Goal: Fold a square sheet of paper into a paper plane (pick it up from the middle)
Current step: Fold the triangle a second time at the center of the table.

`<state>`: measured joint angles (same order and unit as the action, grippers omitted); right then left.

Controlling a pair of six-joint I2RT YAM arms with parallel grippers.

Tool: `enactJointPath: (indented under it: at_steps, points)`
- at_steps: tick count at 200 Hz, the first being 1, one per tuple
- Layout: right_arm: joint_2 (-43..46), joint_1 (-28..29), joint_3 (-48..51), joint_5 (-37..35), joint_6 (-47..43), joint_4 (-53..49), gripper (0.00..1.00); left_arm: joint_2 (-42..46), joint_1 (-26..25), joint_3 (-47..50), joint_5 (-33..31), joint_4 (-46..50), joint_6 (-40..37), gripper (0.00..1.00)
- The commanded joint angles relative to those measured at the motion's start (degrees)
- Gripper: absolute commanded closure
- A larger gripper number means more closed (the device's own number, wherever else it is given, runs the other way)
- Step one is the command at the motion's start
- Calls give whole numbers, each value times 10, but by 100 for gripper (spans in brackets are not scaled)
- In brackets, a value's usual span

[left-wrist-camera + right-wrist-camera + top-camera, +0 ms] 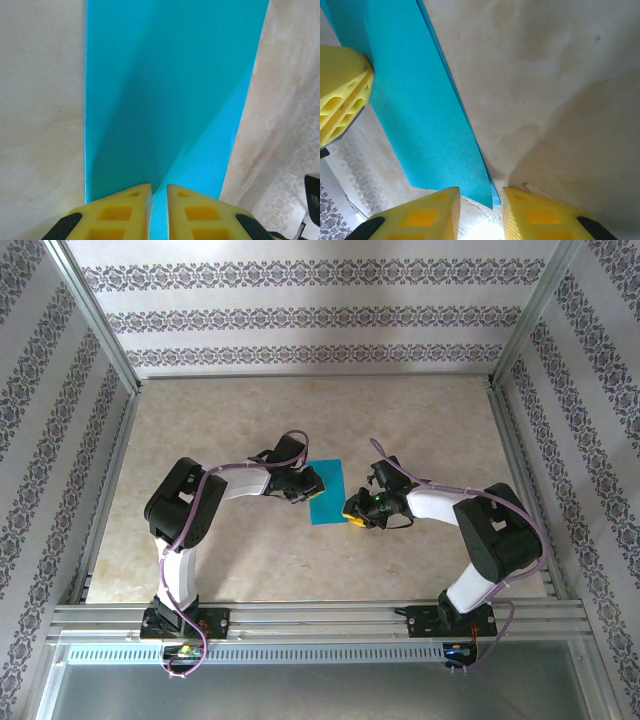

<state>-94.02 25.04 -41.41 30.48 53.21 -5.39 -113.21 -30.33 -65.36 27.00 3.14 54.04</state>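
Observation:
The square sheet of paper (327, 492) lies mid-table, teal-blue and doubled into a narrow rectangle (170, 90); two layers show along its long edge (420, 110). My left gripper (312, 487) rests over the paper's left edge, its yellow jaws (159, 192) closed to a thin slit with flat paper showing through and nothing pinched. My right gripper (352, 517) sits at the paper's near right corner. It is open (480, 192), and the corner's tip reaches into the gap between its fingers without touching either one. No paper plane shape is formed.
The beige tabletop (250, 420) is bare around the paper. Aluminium frame rails (110, 490) and patterned walls (320, 315) close in the left, right and back. One left fingertip (342, 100) shows at the right wrist view's left edge, resting on the paper.

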Motion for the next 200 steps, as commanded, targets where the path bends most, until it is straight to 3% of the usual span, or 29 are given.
enactJointPath:
  at_steps: [1,157,200]
  points:
    - [-11,8,-15,-2,-13,-15,71,-16,-5,12,1,14,-12,83]
    - [-35,8,-27,5,10,22,81,-11,-5,11,2,18,-13,83]
    - [-25,4,-17,4,13,7,93,20,-5,6,24,-11,-46,80]
